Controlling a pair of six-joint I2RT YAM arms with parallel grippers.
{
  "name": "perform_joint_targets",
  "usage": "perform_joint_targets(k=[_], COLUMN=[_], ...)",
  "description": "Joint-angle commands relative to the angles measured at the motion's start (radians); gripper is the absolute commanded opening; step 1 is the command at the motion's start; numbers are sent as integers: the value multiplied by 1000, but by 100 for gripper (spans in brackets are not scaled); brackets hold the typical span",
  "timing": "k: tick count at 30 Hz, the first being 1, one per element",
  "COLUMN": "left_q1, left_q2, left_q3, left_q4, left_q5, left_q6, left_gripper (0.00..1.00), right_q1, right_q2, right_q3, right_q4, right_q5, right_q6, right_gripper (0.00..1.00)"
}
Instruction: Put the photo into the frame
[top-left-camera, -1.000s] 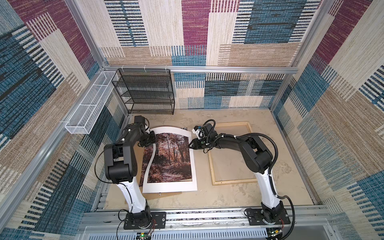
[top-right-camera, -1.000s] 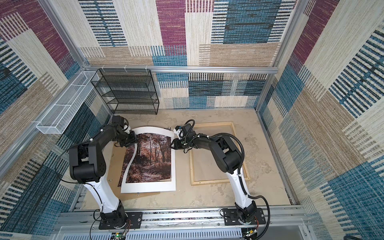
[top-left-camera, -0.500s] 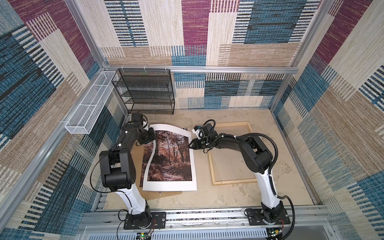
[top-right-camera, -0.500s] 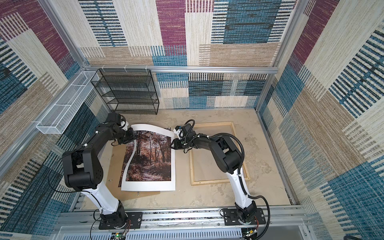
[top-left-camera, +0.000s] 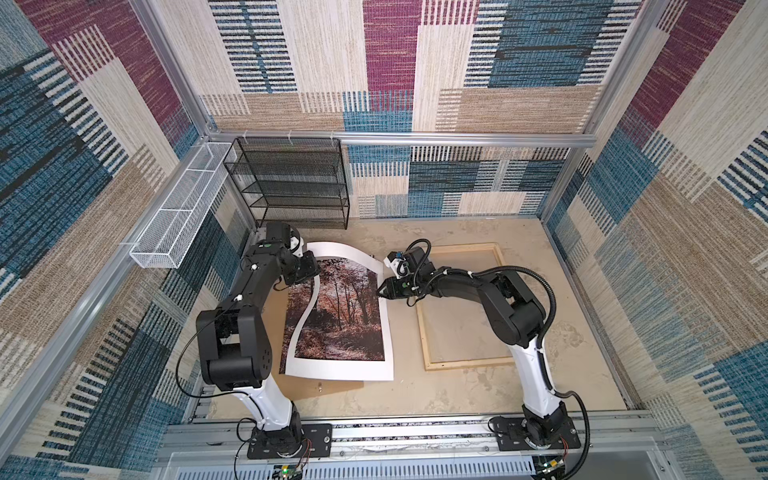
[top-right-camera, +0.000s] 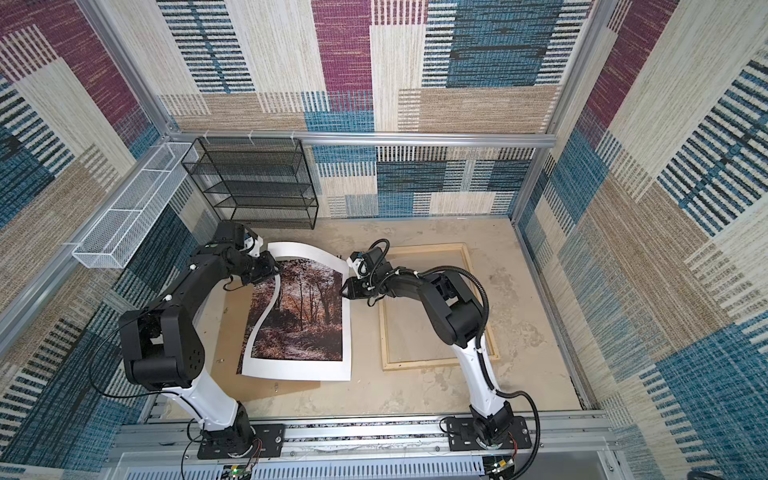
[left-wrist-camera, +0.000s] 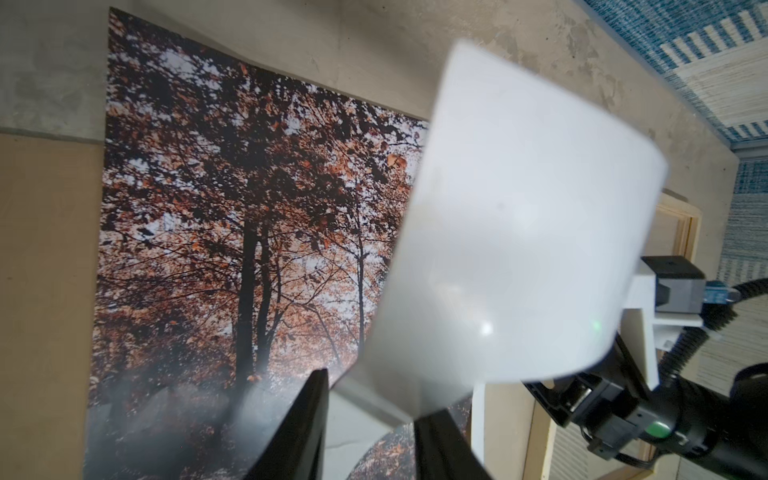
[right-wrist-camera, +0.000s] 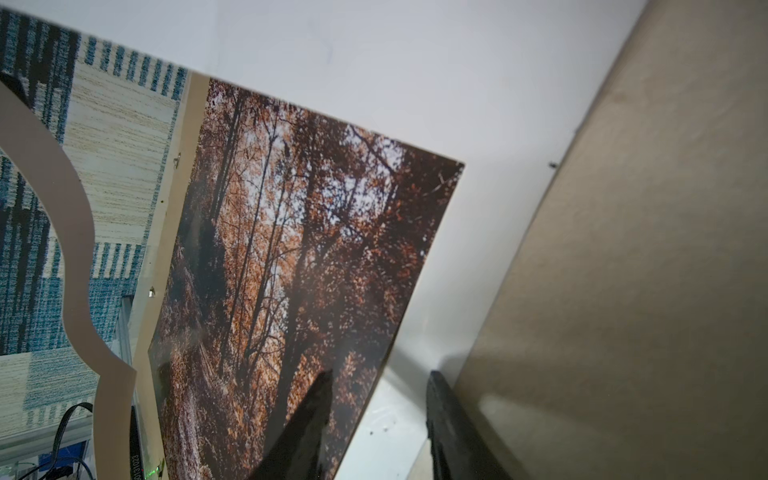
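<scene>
Left of the frame (top-left-camera: 465, 363), the left gripper (top-left-camera: 314, 272) and right gripper (top-left-camera: 380, 291), jaws partly open, pinch the white mat (top-left-camera: 340, 370) arched over the photo (top-left-camera: 345, 320).

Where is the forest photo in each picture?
In a top view: the photo lies left of the frame.
In a top view: the photo, same place.
Left wrist: behind the curled white mat.
Right wrist: beneath that mat.
Shared landmark: the white mat.
</scene>
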Motion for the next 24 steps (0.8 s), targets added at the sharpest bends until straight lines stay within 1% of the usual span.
perform_joint_targets(k=[1,12,18,24], left_q1=[-12,-30,-30,-31], left_q2=[-12,-34,-71,-105], left_q3=[1,6,-6,-29], left_q4=[4,4,15,57], left_q5=[40,58,48,74], left_q6=[-4,1,12,21], left_gripper=[38,38,45,44], right_q1=[-3,-11,-12,-12], right_q2=[10,9,14,15], right_q3=[-6,0,7,9], right_q4=[-91,-96,-97,-99], right_q5=[71,73,70,68], right_q6=[-12,-22,-28,-32], right_gripper=[42,44,44,44])
